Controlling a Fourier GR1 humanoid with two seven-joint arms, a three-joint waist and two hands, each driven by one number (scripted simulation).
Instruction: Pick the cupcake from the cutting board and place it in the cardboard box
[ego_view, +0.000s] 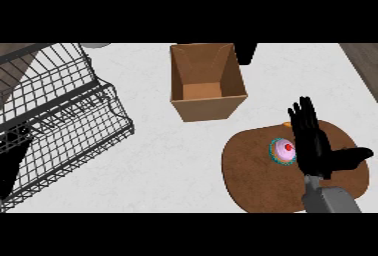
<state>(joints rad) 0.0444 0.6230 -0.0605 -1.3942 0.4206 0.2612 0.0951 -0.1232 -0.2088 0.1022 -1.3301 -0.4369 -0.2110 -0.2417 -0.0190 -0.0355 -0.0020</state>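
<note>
Black wire rack (59, 120), one, fills the left of the white tabletop (162, 165). One cardboard box (207, 82) stands open at top centre, bare tabletop around it. One round brown cutting board (255, 170) at lower right carries one cupcake (283, 150). One right hand (314, 145) just right of the cupcake, fingers (303, 117) straight, thumb out, holding nothing.
</note>
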